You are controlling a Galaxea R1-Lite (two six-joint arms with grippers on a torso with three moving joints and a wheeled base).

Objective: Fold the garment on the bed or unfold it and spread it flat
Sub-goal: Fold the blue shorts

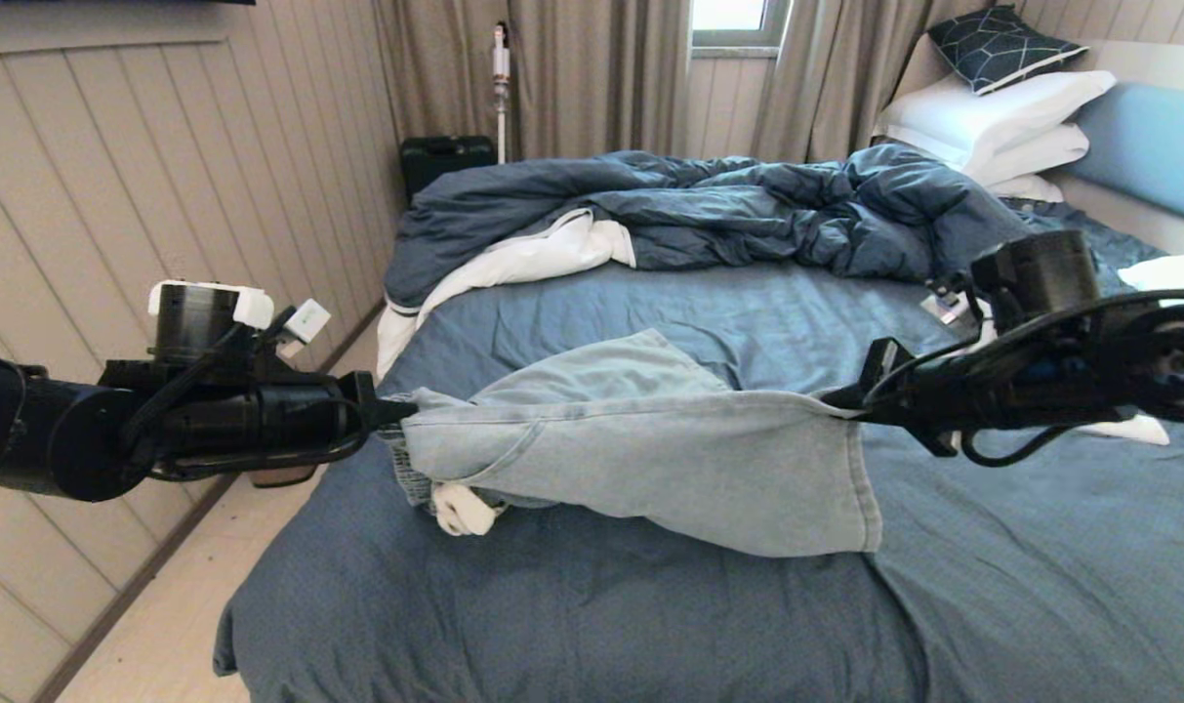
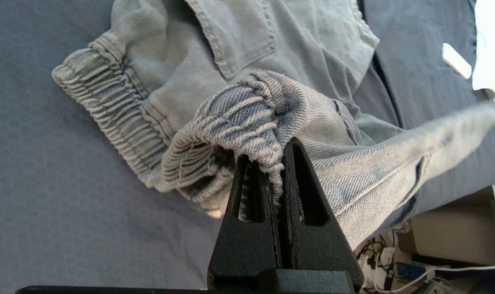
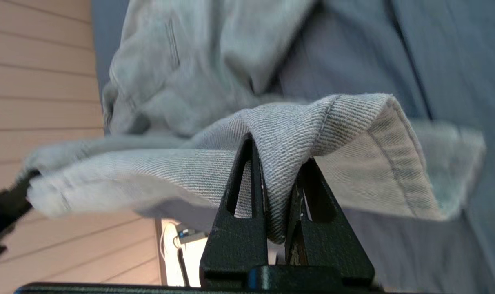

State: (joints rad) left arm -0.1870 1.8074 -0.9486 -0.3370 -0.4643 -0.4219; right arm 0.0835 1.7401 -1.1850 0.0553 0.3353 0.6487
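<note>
The garment, pale light-blue denim shorts, hangs stretched between both grippers just above the bed. My left gripper is shut on the gathered elastic waistband at the shorts' left end. At the right end my right gripper is shut on a fold of the leg near the hem. The lower layer sags onto the slate-blue sheet. A white tassel of the drawstring dangles below the waistband. A patch pocket shows in the left wrist view.
A rumpled dark blue duvet with white lining lies across the far half of the bed. White pillows and a patterned cushion sit by the light blue headboard. The panelled wall and bare floor run along the left.
</note>
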